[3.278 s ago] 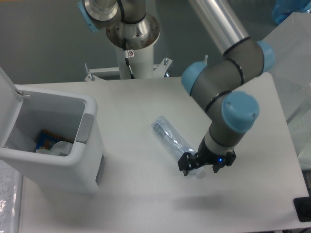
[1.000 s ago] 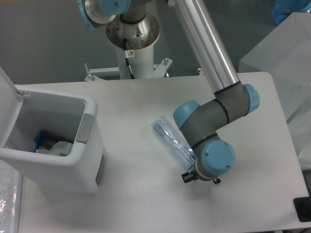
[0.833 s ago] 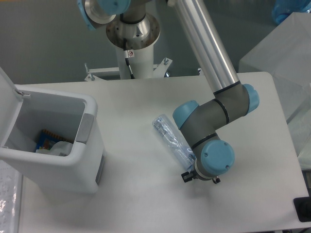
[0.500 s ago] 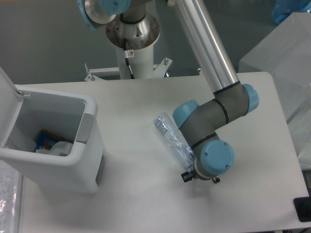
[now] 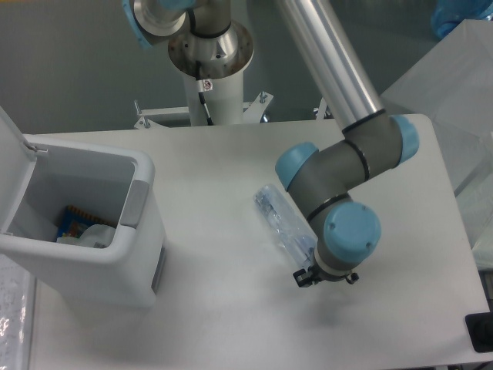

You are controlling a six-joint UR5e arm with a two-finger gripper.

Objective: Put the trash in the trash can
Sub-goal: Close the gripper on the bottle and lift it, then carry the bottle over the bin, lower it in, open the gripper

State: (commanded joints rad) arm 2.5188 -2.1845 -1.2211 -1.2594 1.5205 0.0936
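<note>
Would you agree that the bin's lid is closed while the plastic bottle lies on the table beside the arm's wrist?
Not quite: the lid is open, swung up at the left edge, and the trash can shows its contents inside. The camera view shows this. The bottle does lie on the table beside the wrist.

One bottle. One bin, lid open. Inside it: one tissue wad, one packet. One arm, one table.

Looks like a robotics lab: a grey-and-blue jointed robot arm bolted on a white pedestal at 12 o'clock, bare white worktable, plain grey wall behind.
</note>
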